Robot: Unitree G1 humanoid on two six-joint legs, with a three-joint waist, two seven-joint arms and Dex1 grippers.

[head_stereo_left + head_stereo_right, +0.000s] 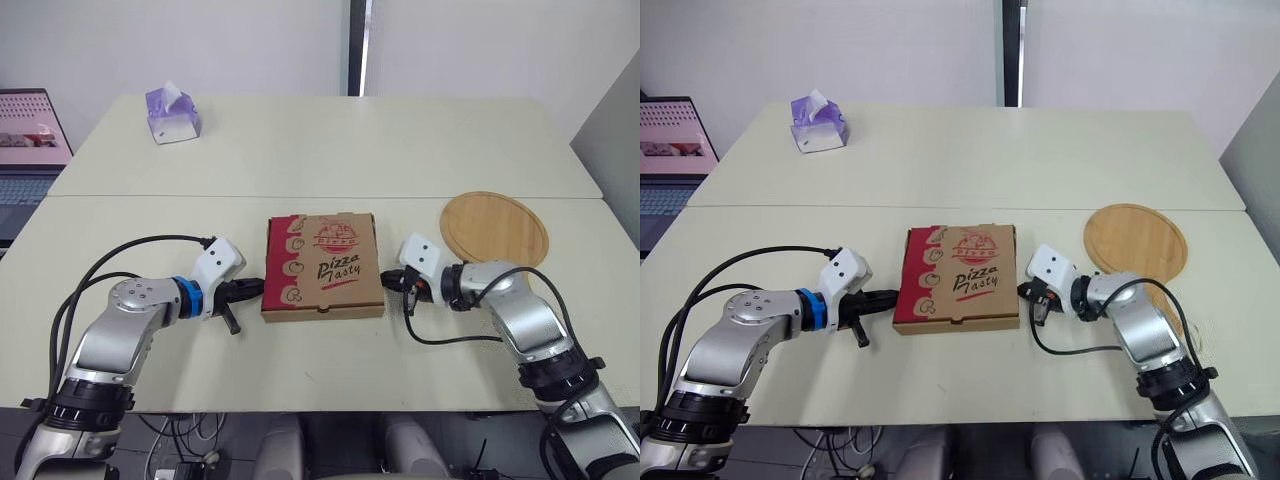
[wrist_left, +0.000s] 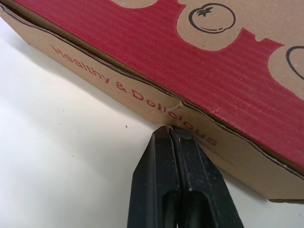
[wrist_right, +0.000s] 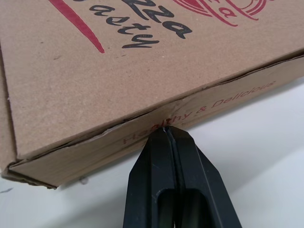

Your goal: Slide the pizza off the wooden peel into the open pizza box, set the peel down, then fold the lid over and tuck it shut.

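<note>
Left eye view: brown-and-red cardboard pizza box sits with lid folded shut on the pale counter, near-centre. Left pincer: fingers pressed together, tips touching the box's left side wall. Right pincer: fingers likewise together, tips against the box's right side wall. Round wooden peel lies flat on the counter, just right of the box and slightly farther. Purple tissue box at far left.

1. I count one pizza box.
2. One wooden peel, just right of the box.
3. One tissue box, well behind the box, leftward.
4. One laptop, far left of the box.
5. Two grippers: left gripper and right gripper, flanking the box.
6. Two tables: near table under the box, far table behind it.
</note>
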